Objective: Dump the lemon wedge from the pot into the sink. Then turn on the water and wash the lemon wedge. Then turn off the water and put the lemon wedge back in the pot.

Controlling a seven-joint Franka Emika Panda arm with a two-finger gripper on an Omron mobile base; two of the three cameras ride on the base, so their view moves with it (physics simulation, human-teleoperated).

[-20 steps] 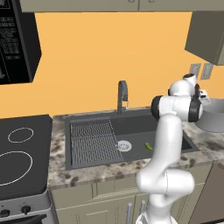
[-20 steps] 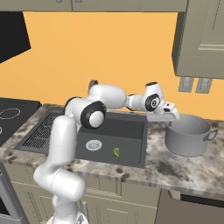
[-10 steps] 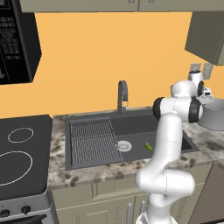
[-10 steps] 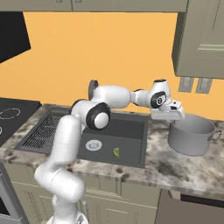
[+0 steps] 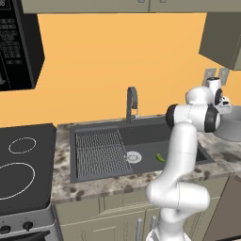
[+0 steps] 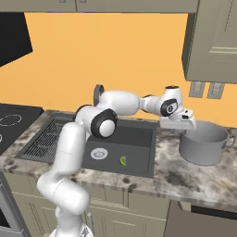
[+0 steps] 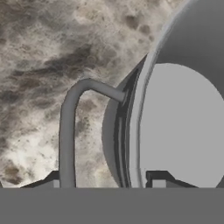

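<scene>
The lemon wedge [image 5: 161, 157] [image 6: 123, 161] lies on the floor of the dark sink [image 5: 146, 141] [image 6: 134, 139], right of the silver drain [image 5: 133, 156] [image 6: 99, 153]. Right of the sink, the grey pot [image 5: 230, 127] [image 6: 203, 143] [image 7: 183, 127] stands upright on the marbled counter. My gripper [image 5: 226, 106] [image 6: 185, 124] [image 7: 105, 183] hovers just above the pot's left rim. Its jaws stand apart, open, straddling the pot's side handle [image 7: 68, 127] and rim from above. The pot's inside looks bare. No stream comes from the arched faucet [image 5: 132, 101] [image 6: 98, 92].
A ribbed wire grid [image 5: 99, 150] [image 6: 44, 139] covers the sink's left half. A black stovetop [image 5: 23, 164] [image 6: 9, 120] lies further left, with a microwave [image 5: 16, 42] above it. Wall outlets [image 5: 215, 74] [image 6: 206, 89] and an upper cabinet [image 6: 213, 41] sit above the pot.
My gripper has shifted slightly right, still at the pot's left rim. The pot has shifted a little right; the lemon wedge has not moved.
</scene>
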